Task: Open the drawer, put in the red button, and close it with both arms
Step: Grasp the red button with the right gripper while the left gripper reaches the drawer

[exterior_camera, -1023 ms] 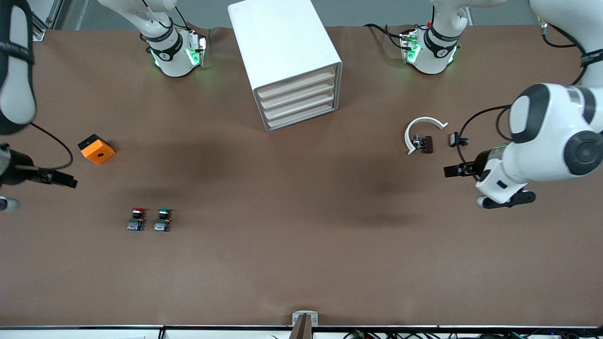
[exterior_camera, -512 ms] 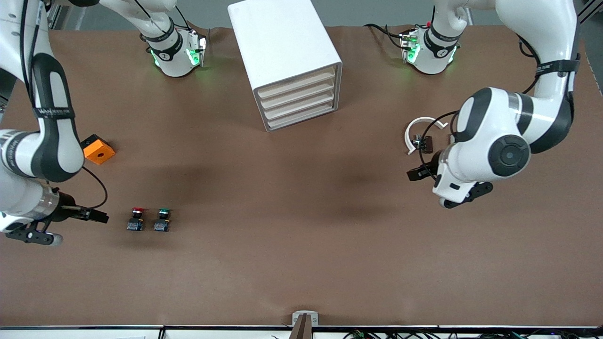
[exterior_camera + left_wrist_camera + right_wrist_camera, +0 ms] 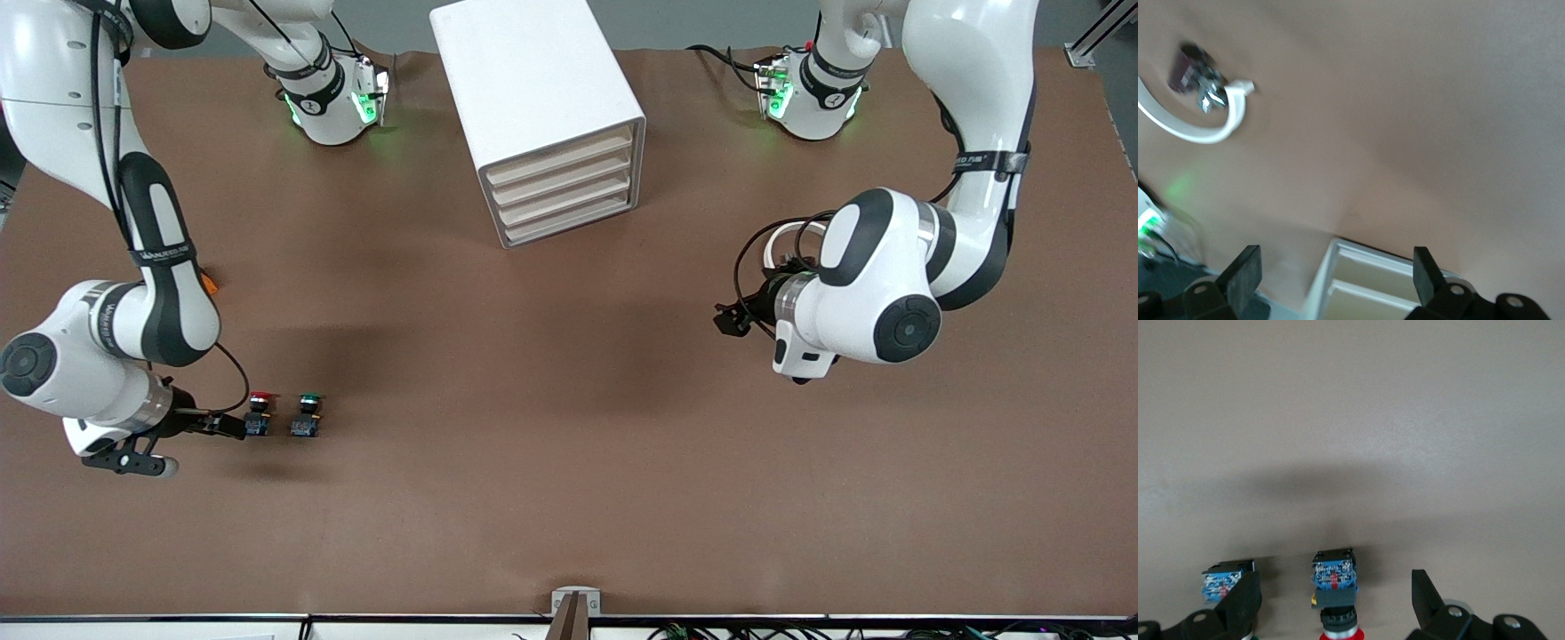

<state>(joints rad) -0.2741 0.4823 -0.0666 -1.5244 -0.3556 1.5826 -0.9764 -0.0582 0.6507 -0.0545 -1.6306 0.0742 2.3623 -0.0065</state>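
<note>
Front view: right end effector (image 3: 233,425) gapes beside the red button (image 3: 259,414).

The right arm (image 3: 151,267) hides all but an orange corner of a block (image 3: 210,284). The left arm (image 3: 876,267) covers part of the white ring (image 3: 782,229).

right arm bent low at its end of worktop, right gripper (image 3: 233,426) pointing down, jaws spread wide. left arm elbow-up over its end, left gripper (image 3: 727,322) angled down, jaws spread wide.
</note>
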